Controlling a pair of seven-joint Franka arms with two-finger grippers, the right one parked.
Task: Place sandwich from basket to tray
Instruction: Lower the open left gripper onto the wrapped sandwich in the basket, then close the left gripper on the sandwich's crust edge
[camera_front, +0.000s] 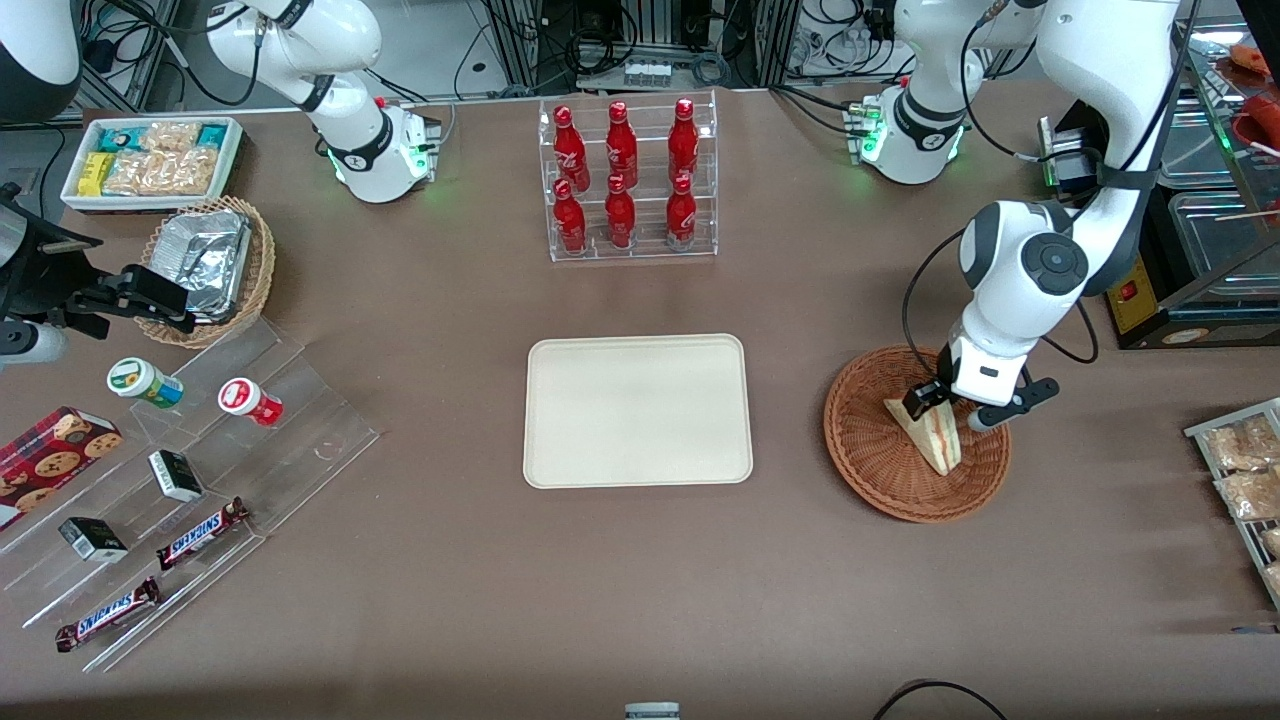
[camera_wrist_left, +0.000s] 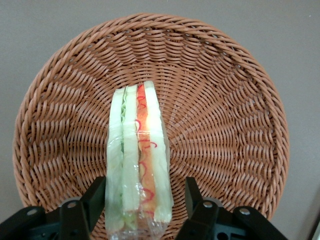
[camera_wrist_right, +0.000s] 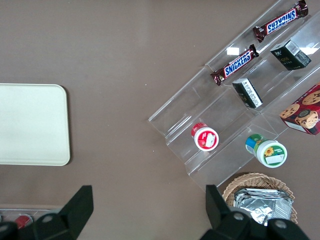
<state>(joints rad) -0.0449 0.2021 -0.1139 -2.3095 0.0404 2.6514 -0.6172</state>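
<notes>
The sandwich (camera_front: 932, 440) (camera_wrist_left: 139, 160), a wrapped wedge of white bread with red and green filling, stands on its edge in the reddish-brown wicker basket (camera_front: 870, 470) (camera_wrist_left: 225, 125) toward the working arm's end of the table. My gripper (camera_front: 958, 405) (camera_wrist_left: 145, 189) is lowered into the basket and open, its black fingers (camera_wrist_left: 97, 192) straddling the sandwich's near end. One finger is at the wrap and a small gap shows at the other. The cream tray (camera_front: 637, 410) (camera_wrist_right: 30, 125) lies flat at the table's middle, beside the basket, with nothing on it.
A clear rack of red bottles (camera_front: 628, 180) stands farther from the front camera than the tray. Toward the parked arm's end are a tan basket with foil (camera_front: 210, 265), a white snack bin (camera_front: 150, 160) and acrylic steps with snacks (camera_front: 200, 470). A wire rack of packets (camera_front: 1245, 480) sits beside the basket.
</notes>
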